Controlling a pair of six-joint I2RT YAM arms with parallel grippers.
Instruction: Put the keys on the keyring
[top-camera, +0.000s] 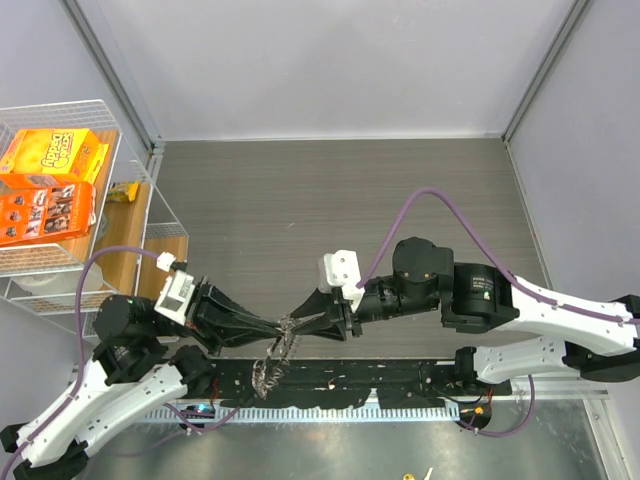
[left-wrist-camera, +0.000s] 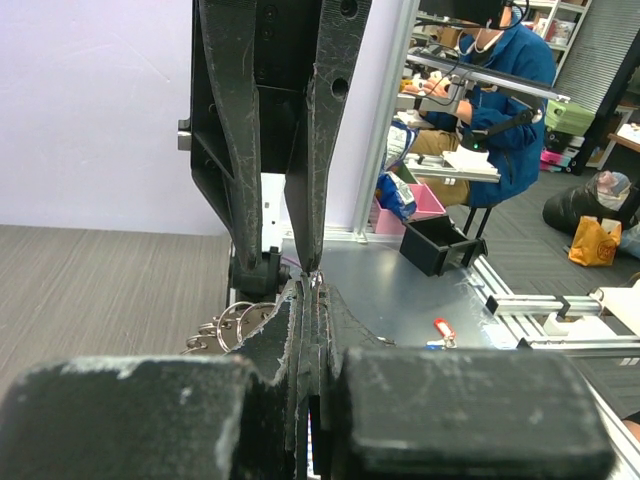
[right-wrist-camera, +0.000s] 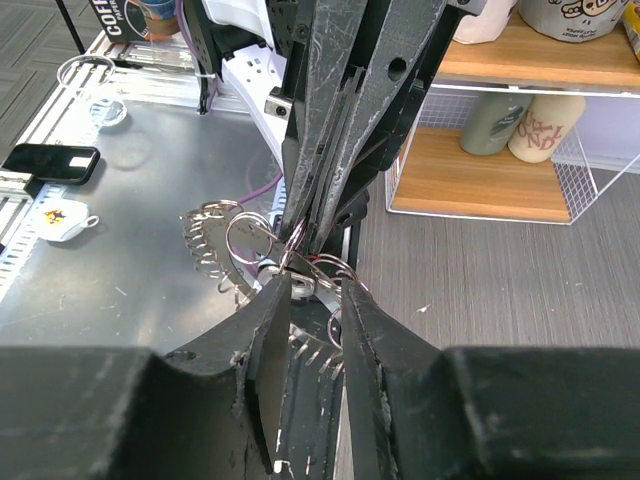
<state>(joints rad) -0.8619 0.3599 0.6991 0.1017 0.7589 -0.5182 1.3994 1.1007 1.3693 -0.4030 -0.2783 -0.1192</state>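
Note:
Both arms meet tip to tip above the table's near edge. My left gripper (top-camera: 283, 327) (left-wrist-camera: 312, 290) is shut, pinching the thin wire of the keyring (top-camera: 272, 362) (right-wrist-camera: 215, 245), whose small silvery rings fan out and dangle below. In the left wrist view some of the keyring's loops (left-wrist-camera: 238, 322) show beside my fingers. My right gripper (top-camera: 303, 322) (right-wrist-camera: 314, 282) has its jaws a little apart, one on each side of a small silver loop (right-wrist-camera: 301, 288) at the ring. I cannot see whether they press on it. The right fingers (left-wrist-camera: 305, 180) point at the left tips.
A wire shelf (top-camera: 135, 215) with orange cereal boxes (top-camera: 50, 185) stands at the left. A black rail (top-camera: 350, 385) runs along the near edge under the keyring. A red tag (left-wrist-camera: 443, 328) and a phone (right-wrist-camera: 48, 160) lie on the metal bench. A wooden shelf (right-wrist-camera: 480, 185) holds cups.

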